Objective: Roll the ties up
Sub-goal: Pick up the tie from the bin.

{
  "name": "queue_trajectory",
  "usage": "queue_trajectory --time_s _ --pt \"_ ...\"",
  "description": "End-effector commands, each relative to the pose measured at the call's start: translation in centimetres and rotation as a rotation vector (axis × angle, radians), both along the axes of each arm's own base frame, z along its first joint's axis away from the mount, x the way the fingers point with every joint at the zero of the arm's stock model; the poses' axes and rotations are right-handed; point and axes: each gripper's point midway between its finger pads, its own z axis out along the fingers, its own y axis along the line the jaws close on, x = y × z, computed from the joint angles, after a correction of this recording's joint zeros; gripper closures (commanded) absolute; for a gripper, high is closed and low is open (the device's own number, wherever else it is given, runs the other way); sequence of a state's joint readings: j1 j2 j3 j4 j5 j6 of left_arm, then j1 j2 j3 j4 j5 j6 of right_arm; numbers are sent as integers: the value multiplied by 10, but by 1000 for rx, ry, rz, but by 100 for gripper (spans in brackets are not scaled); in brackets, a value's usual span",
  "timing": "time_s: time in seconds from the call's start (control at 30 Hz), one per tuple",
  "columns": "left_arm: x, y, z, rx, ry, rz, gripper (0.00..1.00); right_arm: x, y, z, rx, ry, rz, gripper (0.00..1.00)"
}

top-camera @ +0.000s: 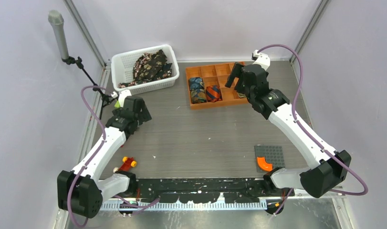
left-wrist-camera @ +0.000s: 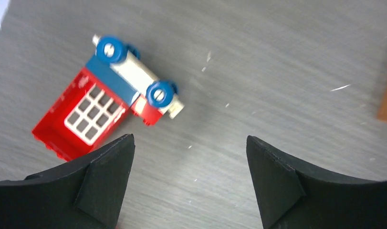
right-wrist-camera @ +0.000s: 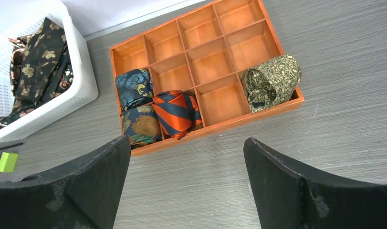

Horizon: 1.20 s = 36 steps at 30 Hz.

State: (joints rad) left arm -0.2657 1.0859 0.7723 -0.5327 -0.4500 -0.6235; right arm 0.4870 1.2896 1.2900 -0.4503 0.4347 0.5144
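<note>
Both pairs of fingers, how do they stand?

Your left gripper [left-wrist-camera: 191, 143] is spread wide over the bare table [left-wrist-camera: 277, 71] and grips nothing. A red and blue toy car [left-wrist-camera: 110, 105] lies just past one fingertip, not touching it. Your right gripper [right-wrist-camera: 186, 143] is spread just as wide and is empty too.

And the ties?

Ahead of your right fingers, the orange tray [right-wrist-camera: 229, 123] holds four rolls. A dark floral roll [right-wrist-camera: 142, 125] and an orange-striped roll [right-wrist-camera: 176, 112] sit in the near row, with a blue floral roll [right-wrist-camera: 134, 86] behind the dark one. An olive roll [right-wrist-camera: 271, 81] is at the right end. Farther left, the white basket [right-wrist-camera: 81, 81] holds unrolled black floral ties [right-wrist-camera: 38, 62].
</note>
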Motion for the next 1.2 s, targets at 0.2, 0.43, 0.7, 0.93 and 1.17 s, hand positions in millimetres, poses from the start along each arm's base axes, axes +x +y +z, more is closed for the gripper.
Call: queue_trajectory --time_s 0.2,0.43,0.7,0.93,1.17 --pt "87 -11 109 105 -198 -101 9 -1 2 -9 -10 58 9 7" --pt "166 -23 136 131 -216 -129 8 -12 3 -21 -8 98 30 8" --pt "268 -39 138 151 -202 -234 10 -28 6 -47 -4 169 79 9" --pt "344 -45 99 143 -182 -315 14 -36 15 -71 14 234 127 10" --pt "386 -46 42 135 -196 -361 16 -37 28 -99 23 313 178 11"
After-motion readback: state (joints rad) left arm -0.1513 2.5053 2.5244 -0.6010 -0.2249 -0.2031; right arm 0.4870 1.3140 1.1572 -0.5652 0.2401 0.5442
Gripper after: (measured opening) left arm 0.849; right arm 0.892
